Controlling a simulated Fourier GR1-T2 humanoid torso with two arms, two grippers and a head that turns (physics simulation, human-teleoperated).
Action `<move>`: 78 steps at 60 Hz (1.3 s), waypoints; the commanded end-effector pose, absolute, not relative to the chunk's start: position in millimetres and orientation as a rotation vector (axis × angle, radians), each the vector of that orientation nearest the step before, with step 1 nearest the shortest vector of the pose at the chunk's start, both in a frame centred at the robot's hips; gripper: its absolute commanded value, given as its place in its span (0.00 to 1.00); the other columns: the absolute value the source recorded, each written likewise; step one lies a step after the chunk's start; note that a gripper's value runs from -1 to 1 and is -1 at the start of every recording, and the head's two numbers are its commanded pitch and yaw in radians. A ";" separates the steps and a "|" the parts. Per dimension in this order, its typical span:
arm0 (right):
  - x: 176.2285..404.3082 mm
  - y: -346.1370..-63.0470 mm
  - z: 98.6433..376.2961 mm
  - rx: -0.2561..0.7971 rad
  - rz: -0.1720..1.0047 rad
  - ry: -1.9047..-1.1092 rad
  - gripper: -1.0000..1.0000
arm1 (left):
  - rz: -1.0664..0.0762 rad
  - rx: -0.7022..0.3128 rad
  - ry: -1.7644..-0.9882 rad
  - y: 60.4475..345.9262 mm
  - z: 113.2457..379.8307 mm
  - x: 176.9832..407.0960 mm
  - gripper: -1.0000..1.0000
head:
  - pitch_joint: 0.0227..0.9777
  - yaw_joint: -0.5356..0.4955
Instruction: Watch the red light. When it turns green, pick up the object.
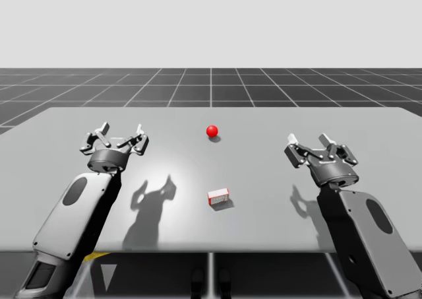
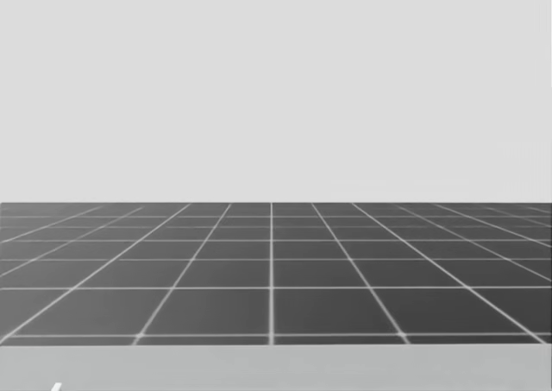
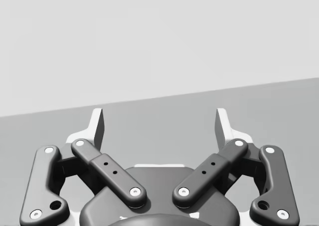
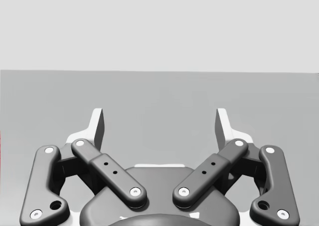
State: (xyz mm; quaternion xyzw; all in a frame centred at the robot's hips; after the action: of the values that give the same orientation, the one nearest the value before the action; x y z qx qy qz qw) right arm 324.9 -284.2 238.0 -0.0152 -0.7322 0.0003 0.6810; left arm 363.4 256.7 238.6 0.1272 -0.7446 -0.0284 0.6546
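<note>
The light (image 1: pixel 211 131) glows red toward the far middle of the tabletop (image 1: pixel 277 124). Nearer the robot lies a small box (image 1: pixel 218 195), red and white as far as I can make out. The left gripper (image 1: pixel 117 138) and right gripper (image 1: pixel 321 148) hover well apart from it on either side, both spread wide and holding nothing.

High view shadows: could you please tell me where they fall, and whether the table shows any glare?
High view: left gripper and right gripper cast dark shadows on the table, inward and nearer me; box and red light cast short ones rightward; a soft bright patch lies left of the box. Wrist views: even grey.
</note>
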 end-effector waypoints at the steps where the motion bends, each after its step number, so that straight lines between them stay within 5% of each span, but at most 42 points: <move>1: 329.2 -288.3 229.5 -0.040 -0.037 -1.617 0.00 | -0.073 0.313 -1.663 261.3 230.1 371.4 0.00 | 0.08 0.51; 11: 330.3 -290.9 231.6 -0.007 -0.023 -1.612 0.00 | -0.073 0.313 -1.662 261.7 230.3 371.7 0.00 | 0.11 0.51; 49: 331.2 -290.0 230.8 -0.079 0.018 -1.614 0.00 | -0.104 0.315 -1.656 261.0 228.4 373.9 0.00 | 0.59 0.51; 78: 331.5 -290.1 230.0 -0.092 0.021 -1.619 0.00 | -0.106 0.307 -1.660 259.4 229.1 372.8 0.00 | 0.59 0.51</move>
State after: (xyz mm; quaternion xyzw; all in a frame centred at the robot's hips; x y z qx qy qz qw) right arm 330.9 -290.0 230.5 -0.0391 -0.7235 0.0082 0.6891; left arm 372.5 260.1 229.2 0.1368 -0.7345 -0.0462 0.6631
